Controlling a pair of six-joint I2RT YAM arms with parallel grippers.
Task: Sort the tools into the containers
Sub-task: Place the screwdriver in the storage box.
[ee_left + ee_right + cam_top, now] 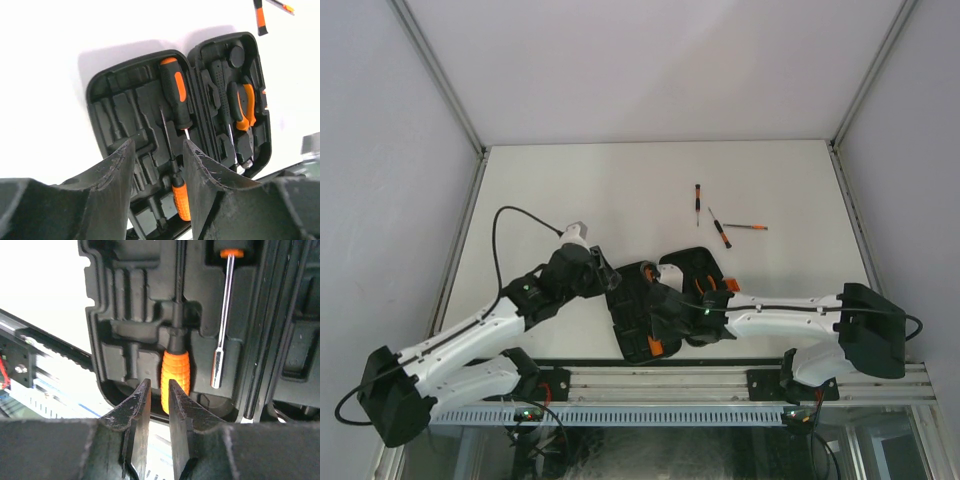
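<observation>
The black tool case [692,264] lies open between my arms, near the table's front edge. In the left wrist view the case [116,102] holds a thick orange-and-black screwdriver [175,92], a thin screwdriver with an orange handle [181,201], orange-handled pliers [243,106] and a black-handled hammer [221,90]. My left gripper [158,167] is open and empty above the case's left half. My right gripper [159,392] is nearly shut with nothing between its fingers, just short of the thin screwdriver's handle [175,375], which lies in its slot. Three thin screwdrivers [720,228] lie on the table beyond the case.
A silver shaft with an orange collar [223,320] lies in the slot next to the thin screwdriver. The loose screwdrivers [697,197] [746,226] lie right of centre. White walls enclose the table [570,190]; an aluminium rail [660,382] runs along the front edge.
</observation>
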